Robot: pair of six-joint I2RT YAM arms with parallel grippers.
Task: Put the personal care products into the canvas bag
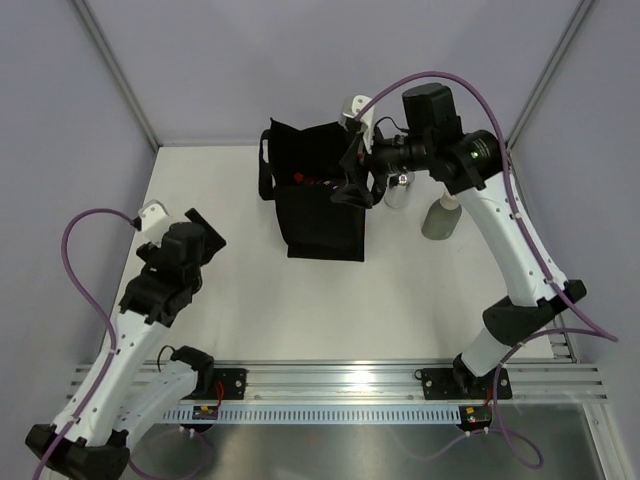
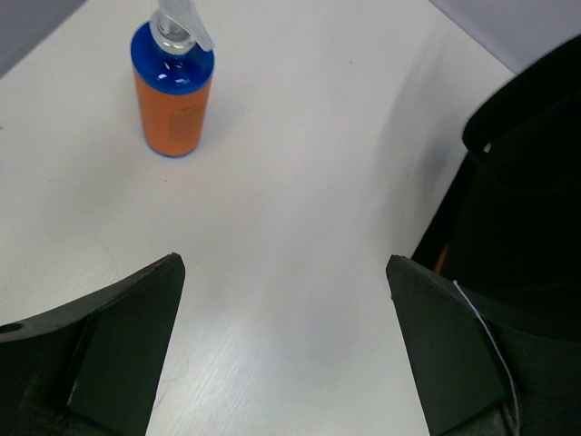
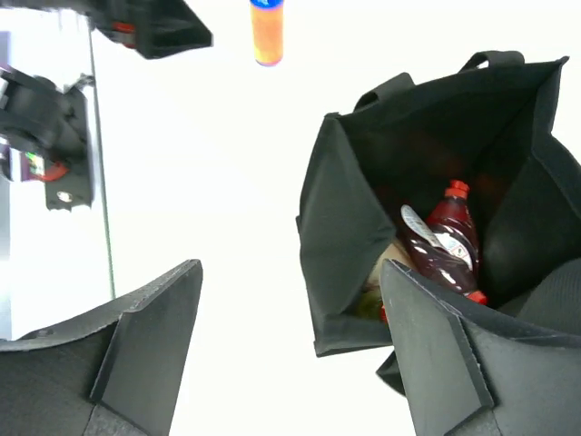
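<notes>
The black canvas bag (image 1: 318,200) stands upright mid-table with its mouth open. In the right wrist view the bag (image 3: 363,209) holds a dark red bottle (image 3: 445,241) and something yellow-green beneath it. My right gripper (image 1: 352,175) (image 3: 290,265) is open and empty, hovering at the bag's right rim. The small silver bottle (image 1: 399,190) and the grey-green bottle with beige cap (image 1: 440,218) stand right of the bag. My right arm's white camera mount shows behind the bag. My left gripper (image 1: 205,228) (image 2: 283,263) is open and empty above bare table, left of the bag.
An orange bottle with a blue shoulder and clear pump (image 2: 172,91) stands ahead and left of my left gripper; it also shows in the right wrist view (image 3: 267,32). A white mount (image 1: 150,214) sits on the left arm. Grey walls close in the table's far edge.
</notes>
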